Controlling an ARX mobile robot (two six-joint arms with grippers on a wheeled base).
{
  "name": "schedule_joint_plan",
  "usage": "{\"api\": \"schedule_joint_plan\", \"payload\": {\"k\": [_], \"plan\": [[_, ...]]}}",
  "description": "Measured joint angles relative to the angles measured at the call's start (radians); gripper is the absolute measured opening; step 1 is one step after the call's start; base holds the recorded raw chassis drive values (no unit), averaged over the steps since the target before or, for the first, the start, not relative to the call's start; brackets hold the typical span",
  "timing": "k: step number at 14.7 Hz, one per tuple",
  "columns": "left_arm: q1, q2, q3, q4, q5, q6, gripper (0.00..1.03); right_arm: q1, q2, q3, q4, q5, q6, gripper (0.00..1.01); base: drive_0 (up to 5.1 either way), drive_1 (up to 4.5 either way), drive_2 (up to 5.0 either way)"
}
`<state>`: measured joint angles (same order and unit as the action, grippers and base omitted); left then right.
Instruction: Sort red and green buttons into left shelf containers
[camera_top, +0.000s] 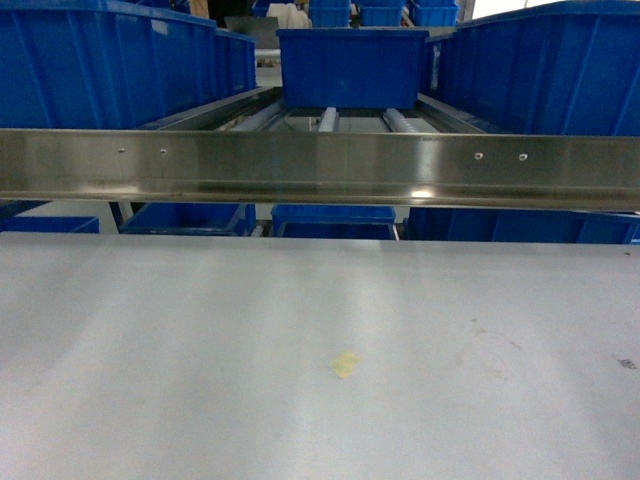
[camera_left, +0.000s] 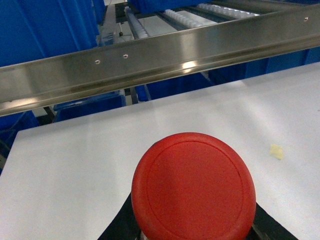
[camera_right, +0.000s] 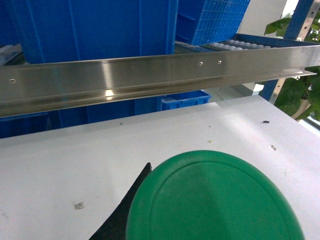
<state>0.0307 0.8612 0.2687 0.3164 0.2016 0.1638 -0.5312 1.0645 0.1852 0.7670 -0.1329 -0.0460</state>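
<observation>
Left bins: blue bin (camera_top: 110, 60) on the upper left of the shelf – its inside is hidden from view.
Middle bin: blue bin (camera_top: 352, 65) sits on the rollers (camera_top: 328, 120), contents hidden.
Edge: steel rail (camera_top: 320, 168) runs across beyond both sets of fingers.
Open room: white table (camera_top: 200, 360), yellowish tape scrap (camera_top: 345, 365).
Left gripper (camera_left: 192, 235): dark fingers (camera_left: 117, 225) pinch the red button (camera_left: 194, 192).
Right gripper (camera_right: 210, 235): one dark finger (camera_right: 125, 215) flanks the green button (camera_right: 215, 200) – grip mostly hidden beneath the cap.

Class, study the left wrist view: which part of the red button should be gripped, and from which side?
Probably the body beneath the red button cap, with fingers closing from both sides. The broad, smooth round cap overhangs them and offers no flat faces.
</observation>
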Motion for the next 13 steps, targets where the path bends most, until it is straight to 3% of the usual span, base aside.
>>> {"api": "schedule_joint_plan", "payload": {"k": [13], "plan": [[0.002,0.000,0.000,-0.001,0.000,0.000,0.24,0.000,0.000,0.000,-0.002,-0.002,0.000,0.26,-5.0,2.43,2.4]]}}
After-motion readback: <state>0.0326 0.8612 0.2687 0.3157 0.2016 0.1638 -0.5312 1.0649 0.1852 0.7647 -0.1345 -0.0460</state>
